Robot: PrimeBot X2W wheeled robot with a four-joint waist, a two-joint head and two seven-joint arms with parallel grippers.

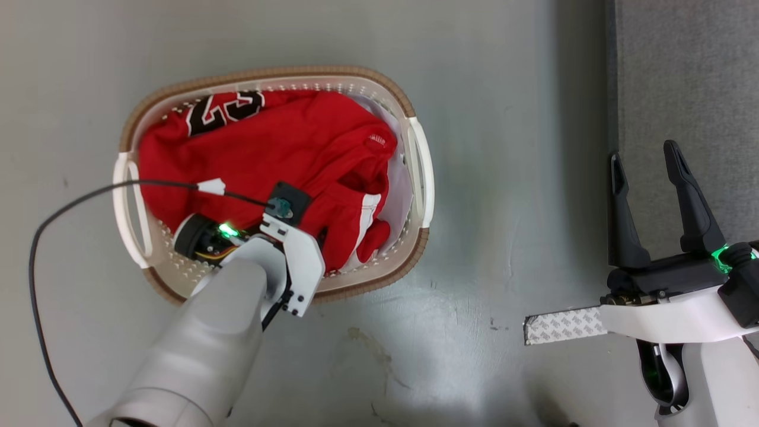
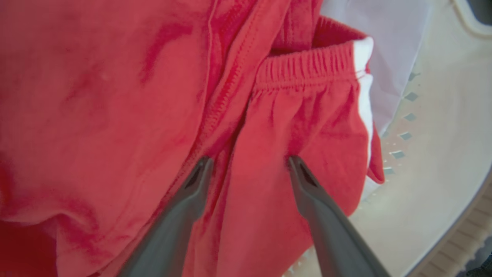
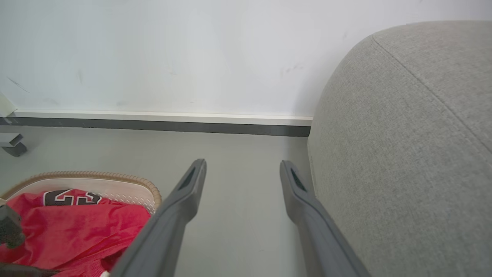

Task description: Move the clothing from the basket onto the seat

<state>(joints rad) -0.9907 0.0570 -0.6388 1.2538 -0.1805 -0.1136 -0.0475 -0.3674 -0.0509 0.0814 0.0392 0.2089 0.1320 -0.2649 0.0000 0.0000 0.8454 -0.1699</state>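
Left wrist view: left end effector (image 2: 249, 163) gapes wide, tips against clothing (image 2: 96, 115), gripping nothing.

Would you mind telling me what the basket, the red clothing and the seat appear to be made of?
Basket: likely moulded plastic, cream, with punched holes and a brown woven-look rim. Clothing: soft matte fabric, probably knit, with stitched seams and a gathered elastic band. Seat: grey woven upholstery, visibly textured.

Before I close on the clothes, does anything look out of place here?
One thing: a strip of patterned tape seems to lie loose on the floor by the right gripper, apart from the basket. The clothing sits wholly inside the basket.
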